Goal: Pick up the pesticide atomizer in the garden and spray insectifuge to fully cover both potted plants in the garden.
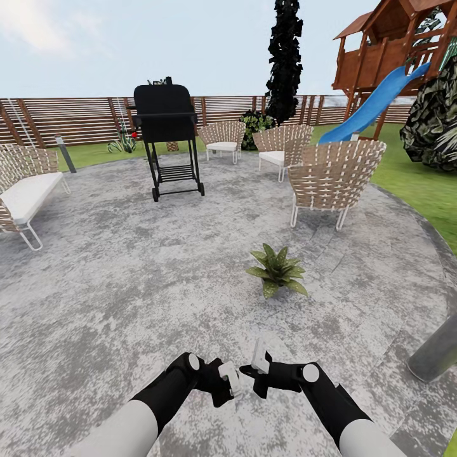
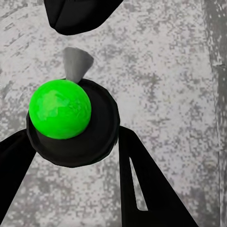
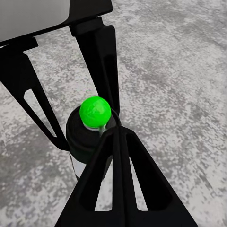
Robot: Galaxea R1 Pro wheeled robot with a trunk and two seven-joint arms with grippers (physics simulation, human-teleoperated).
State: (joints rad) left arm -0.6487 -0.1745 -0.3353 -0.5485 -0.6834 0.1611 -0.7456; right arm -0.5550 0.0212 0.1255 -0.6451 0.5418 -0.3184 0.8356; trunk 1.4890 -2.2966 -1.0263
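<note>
One potted plant (image 1: 277, 271), a low rosette of pointed green leaves, sits on the stone patio (image 1: 127, 285) ahead and slightly right of my arms. A second low green plant (image 1: 122, 143) shows far back by the fence, with a tiny red speck (image 1: 134, 134) beside it that is too small to identify. My left gripper (image 1: 230, 379) (image 2: 73, 132) holds the pesticide atomizer. My right gripper (image 1: 259, 359) (image 3: 118, 131) is shut, its fingers meeting at the tips. Both hover close together, low over the patio.
A black grill cart (image 1: 168, 136) stands at the back centre, with wicker chairs (image 1: 333, 178) to the right and a wicker sofa (image 1: 25, 190) on the left. A grey post (image 1: 435, 350) rises close on my right. Fence, lawn and a blue slide (image 1: 374, 105) lie beyond.
</note>
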